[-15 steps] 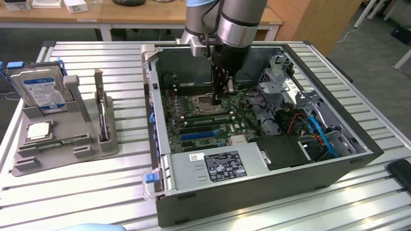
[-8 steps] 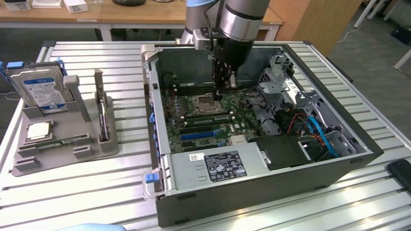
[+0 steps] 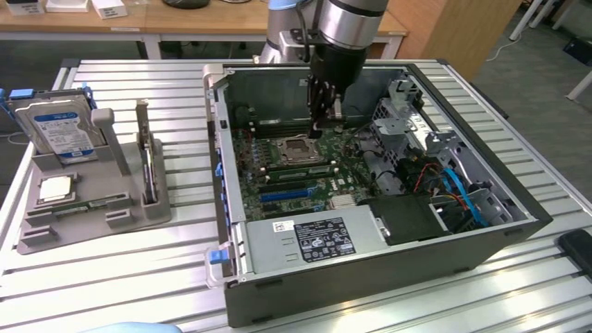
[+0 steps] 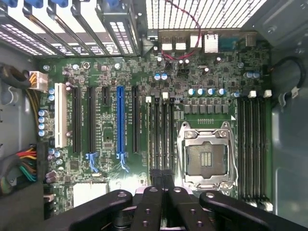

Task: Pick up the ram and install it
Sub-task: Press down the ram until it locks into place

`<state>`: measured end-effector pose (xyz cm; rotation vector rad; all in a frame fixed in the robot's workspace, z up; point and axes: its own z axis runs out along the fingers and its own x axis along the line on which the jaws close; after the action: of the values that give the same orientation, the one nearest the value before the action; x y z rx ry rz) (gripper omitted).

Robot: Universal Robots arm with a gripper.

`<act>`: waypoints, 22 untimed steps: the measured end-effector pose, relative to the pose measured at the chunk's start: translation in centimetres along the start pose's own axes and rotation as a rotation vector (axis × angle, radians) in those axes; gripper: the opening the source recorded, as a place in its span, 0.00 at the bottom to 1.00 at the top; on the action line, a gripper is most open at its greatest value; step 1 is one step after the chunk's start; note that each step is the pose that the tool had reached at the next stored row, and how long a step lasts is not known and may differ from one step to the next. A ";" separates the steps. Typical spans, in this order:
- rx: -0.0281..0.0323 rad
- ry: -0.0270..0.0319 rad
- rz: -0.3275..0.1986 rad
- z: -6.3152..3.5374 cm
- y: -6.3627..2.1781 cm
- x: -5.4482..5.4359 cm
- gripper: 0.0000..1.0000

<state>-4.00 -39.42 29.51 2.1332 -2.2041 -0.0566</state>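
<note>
Jaws (image 3: 317, 128) pressed together inside case (image 3: 481, 257) — above motherboard (image 4: 120, 72), beside CPU socket (image 4: 206, 158).

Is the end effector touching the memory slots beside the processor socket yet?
Cannot tell. In the wrist view the shut end effector overlaps the memory slots, hiding any gap; the exterior view settles nothing either.

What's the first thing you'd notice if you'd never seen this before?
The big open computer case on the slatted table, with its green motherboard showing. The robot's end effector reaches down inside, shut, above the memory slots beside the empty processor socket. A grey stand with a hard drive sits at the exterior view's left.
</note>
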 end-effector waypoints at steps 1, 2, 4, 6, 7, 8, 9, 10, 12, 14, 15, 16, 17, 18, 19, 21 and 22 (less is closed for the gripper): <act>-0.0007 0.0000 0.000 -0.26 0.02 0.0 0.10; -0.0010 0.0001 0.000 -0.43 0.03 0.0 0.10; -0.0009 -0.0001 0.000 -0.43 0.03 0.0 0.10; -0.0009 -0.0002 0.000 -0.43 0.03 0.0 0.10; -0.0010 -0.0004 0.000 -0.44 0.03 0.0 0.10; -0.0010 -0.0006 0.000 -0.44 0.03 0.0 0.10; -0.0010 -0.0006 0.000 -0.44 0.03 0.0 0.10; -0.0010 -0.0006 0.000 -0.45 0.03 0.0 0.10; -0.0010 -0.0008 0.000 -0.44 0.03 0.0 0.10; -0.0010 -0.0008 0.000 -0.44 0.03 0.0 0.10; -0.0010 -0.0008 0.000 -0.45 0.03 0.0 0.10; -0.0010 -0.0009 0.000 -0.45 0.04 0.0 0.10; -0.0010 -0.0009 0.000 -0.44 0.04 0.0 0.10; -0.0011 -0.0009 0.000 -0.45 0.03 0.0 0.10; -0.0013 -0.0010 0.003 -0.45 0.03 0.0 0.10; -0.0020 -0.0026 0.026 -0.46 0.03 0.0 0.10; -0.0024 -0.0040 0.043 -0.45 0.03 0.0 0.10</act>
<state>-4.00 -39.42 29.96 2.0856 -2.2497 -0.0612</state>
